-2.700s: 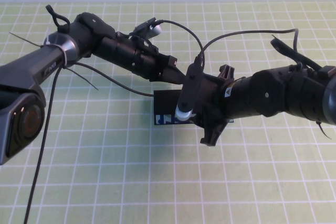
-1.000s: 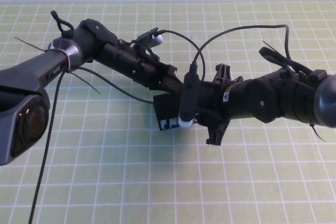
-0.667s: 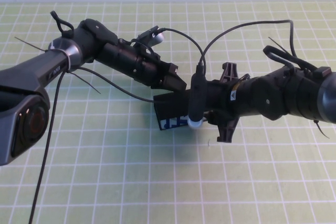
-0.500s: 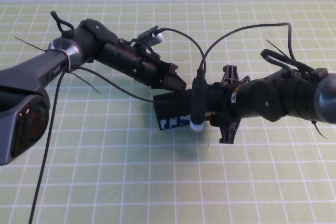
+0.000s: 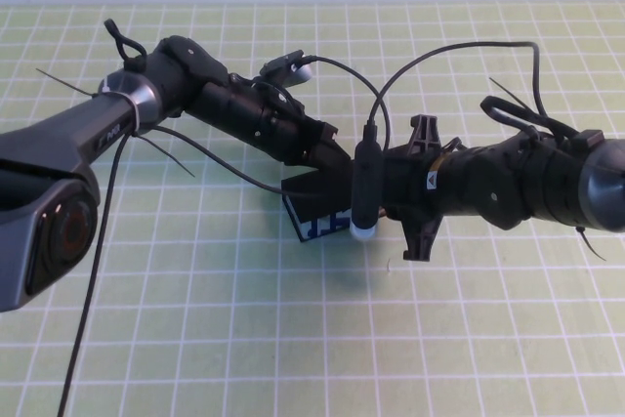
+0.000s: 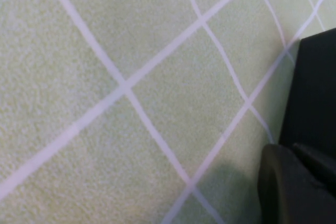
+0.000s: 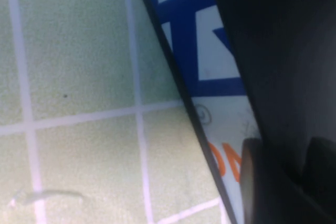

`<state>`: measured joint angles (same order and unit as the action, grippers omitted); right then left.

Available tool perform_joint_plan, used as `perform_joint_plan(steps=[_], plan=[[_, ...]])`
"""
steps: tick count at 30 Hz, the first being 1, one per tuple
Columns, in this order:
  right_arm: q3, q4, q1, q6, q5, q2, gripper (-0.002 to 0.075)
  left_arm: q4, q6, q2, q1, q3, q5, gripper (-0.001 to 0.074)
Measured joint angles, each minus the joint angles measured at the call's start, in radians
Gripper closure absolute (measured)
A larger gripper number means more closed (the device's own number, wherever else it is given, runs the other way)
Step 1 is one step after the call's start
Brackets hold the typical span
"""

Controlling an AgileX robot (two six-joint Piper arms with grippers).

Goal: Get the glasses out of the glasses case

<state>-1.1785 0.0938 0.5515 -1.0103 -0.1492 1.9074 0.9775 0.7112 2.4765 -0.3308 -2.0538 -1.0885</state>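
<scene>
The glasses case (image 5: 314, 204) is a small black box with a blue and white printed front, at the table's middle between both arms. My left gripper (image 5: 330, 155) comes from the left and is at the case's far top edge. The left wrist view shows one finger (image 6: 294, 187) next to the black case wall (image 6: 315, 87). My right gripper (image 5: 386, 191) comes from the right and is at the case's right end, mostly under its camera. The right wrist view shows the printed front (image 7: 220, 66) close up, with a dark finger (image 7: 262, 187) against it. The glasses are hidden.
The case lies on a green mat with a white grid (image 5: 244, 319). Black cables (image 5: 420, 61) loop over both wrists. The white wall edge runs along the back.
My right wrist has pulled back to the right, then eased left. My left arm has shifted a little right. The case has turned slightly between them.
</scene>
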Motion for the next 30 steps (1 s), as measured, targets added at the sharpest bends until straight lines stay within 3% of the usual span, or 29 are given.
perform_joint_plan(steps=[14, 19, 26, 30], plan=[[0.000, -0.042, 0.000, -0.006, 0.065, -0.037, 0.0699, -0.013, 0.007, 0.000, 0.004, -0.011, 0.002, 0.0739], [0.000, -0.084, 0.000, -0.008, 0.099, -0.042, 0.0718, -0.069, -0.007, -0.004, 0.028, -0.101, -0.069, 0.0739], [0.000, -0.116, 0.000, -0.006, 0.128, -0.042, 0.0727, -0.181, -0.027, -0.193, 0.093, -0.159, -0.118, 0.0739], [0.000, -0.119, 0.000, -0.005, 0.149, -0.042, 0.0729, -0.220, -0.010, -0.330, 0.099, -0.083, -0.125, 0.0739]])
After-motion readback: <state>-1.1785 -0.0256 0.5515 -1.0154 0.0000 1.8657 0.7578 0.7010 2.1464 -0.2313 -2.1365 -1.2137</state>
